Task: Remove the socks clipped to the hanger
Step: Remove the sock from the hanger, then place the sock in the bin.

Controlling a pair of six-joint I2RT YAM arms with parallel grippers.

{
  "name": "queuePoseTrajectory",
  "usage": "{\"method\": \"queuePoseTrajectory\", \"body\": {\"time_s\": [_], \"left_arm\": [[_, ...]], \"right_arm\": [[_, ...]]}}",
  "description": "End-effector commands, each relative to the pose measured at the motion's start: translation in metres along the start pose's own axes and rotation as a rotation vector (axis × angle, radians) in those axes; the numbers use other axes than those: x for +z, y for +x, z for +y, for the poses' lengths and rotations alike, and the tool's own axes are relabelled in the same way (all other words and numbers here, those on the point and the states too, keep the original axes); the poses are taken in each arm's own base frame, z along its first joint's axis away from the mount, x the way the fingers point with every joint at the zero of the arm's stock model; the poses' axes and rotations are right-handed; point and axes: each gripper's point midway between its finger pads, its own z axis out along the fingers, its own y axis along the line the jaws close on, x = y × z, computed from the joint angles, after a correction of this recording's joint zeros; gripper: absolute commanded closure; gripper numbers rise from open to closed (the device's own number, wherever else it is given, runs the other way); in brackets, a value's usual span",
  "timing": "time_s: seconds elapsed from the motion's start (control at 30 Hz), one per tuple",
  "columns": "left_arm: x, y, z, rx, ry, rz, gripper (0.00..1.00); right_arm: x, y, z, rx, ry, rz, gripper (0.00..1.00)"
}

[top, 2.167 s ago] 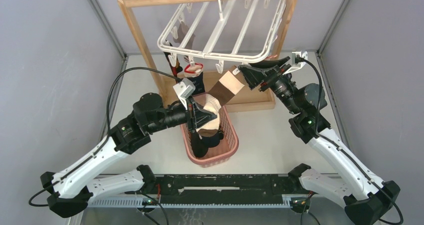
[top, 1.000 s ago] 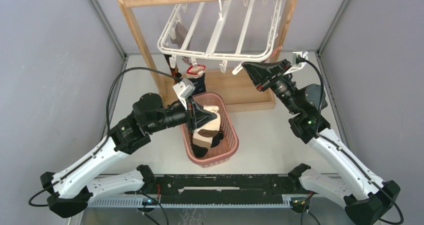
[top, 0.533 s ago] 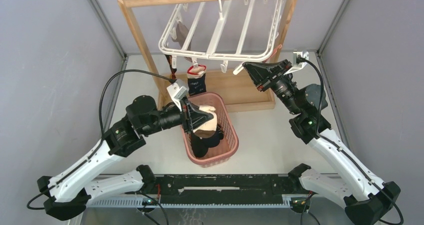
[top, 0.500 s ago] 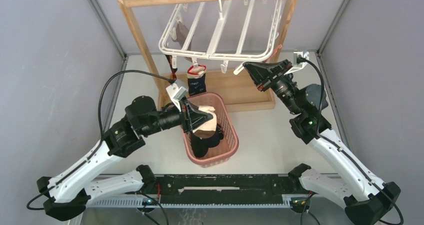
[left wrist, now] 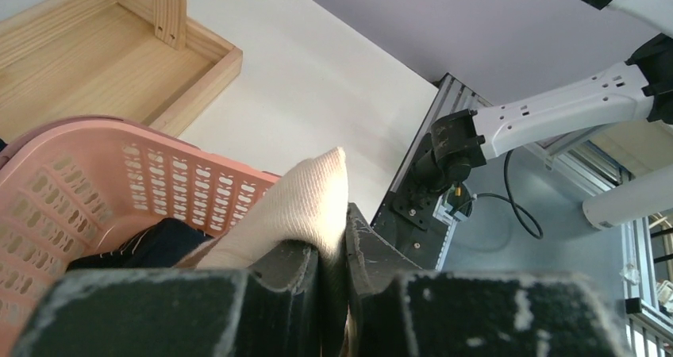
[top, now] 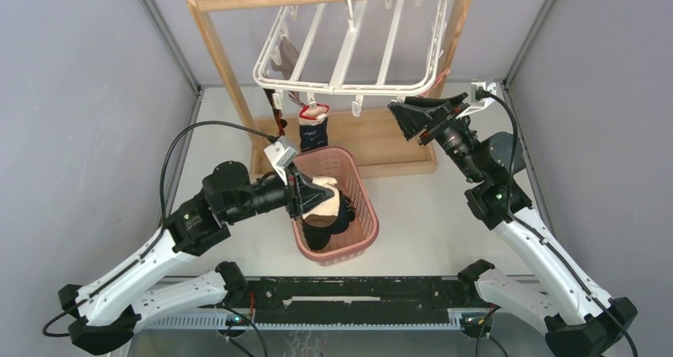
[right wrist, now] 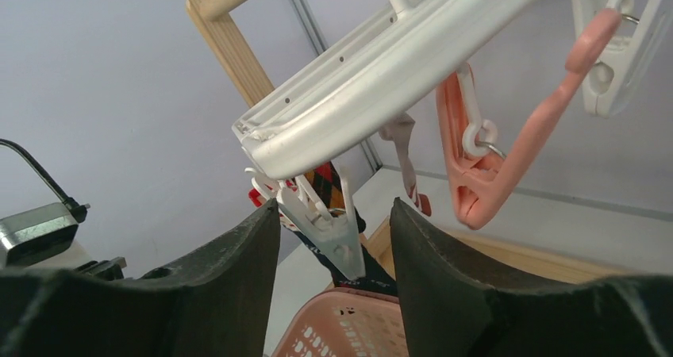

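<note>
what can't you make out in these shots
Top view: how many socks lie in the pink basket; the left gripper and its cream sock cover them.
Right wrist view: clipped sock, mostly behind a white clip and the hanger.
Left wrist view: cream sock's lower end, behind the left gripper.

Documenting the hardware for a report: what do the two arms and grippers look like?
The left arm and right arm have white shells with black joints. The left gripper and right gripper are black, wedge-fingered, each carrying a pale camera box. Black cables loop alongside.
</note>
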Motion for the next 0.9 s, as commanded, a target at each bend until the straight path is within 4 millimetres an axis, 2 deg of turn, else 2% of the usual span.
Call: {"method": "queuePoseTrajectory", "body": {"time_s": [0.0, 0.1, 0.2, 0.37, 0.53, 0.77, 0.87], "left_arm": [[0.006, 0.003, 0.004, -0.015, -0.012, -0.012, 0.81], [0.01, 0.009, 0.007, -0.019, -0.017, 0.001, 0.69], [0.014, 0.014, 0.011, -0.022, -0.028, 0.013, 0.66], [0.02, 0.025, 0.019, -0.027, -0.055, 0.035, 0.65], [0.027, 0.037, 0.027, -0.032, -0.071, 0.059, 0.51], [0.036, 0.053, 0.042, -0.036, -0.126, 0.099, 0.47], [0.039, 0.059, 0.049, -0.045, -0.15, 0.114, 0.4]], "right_arm": [[-0.007, -0.016, 0.011, -0.007, -0.023, -0.03, 0.37], [-0.013, -0.012, 0.008, -0.005, -0.008, -0.022, 0.29], [-0.02, -0.006, 0.003, -0.001, 0.011, -0.01, 0.26], [-0.033, 0.01, -0.003, 0.025, 0.033, 0.02, 0.25], [-0.048, 0.038, -0.013, 0.07, 0.057, 0.073, 0.24], [-0.065, 0.069, -0.023, 0.107, 0.087, 0.141, 0.24], [-0.07, 0.08, -0.027, 0.11, 0.1, 0.168, 0.23]]}}
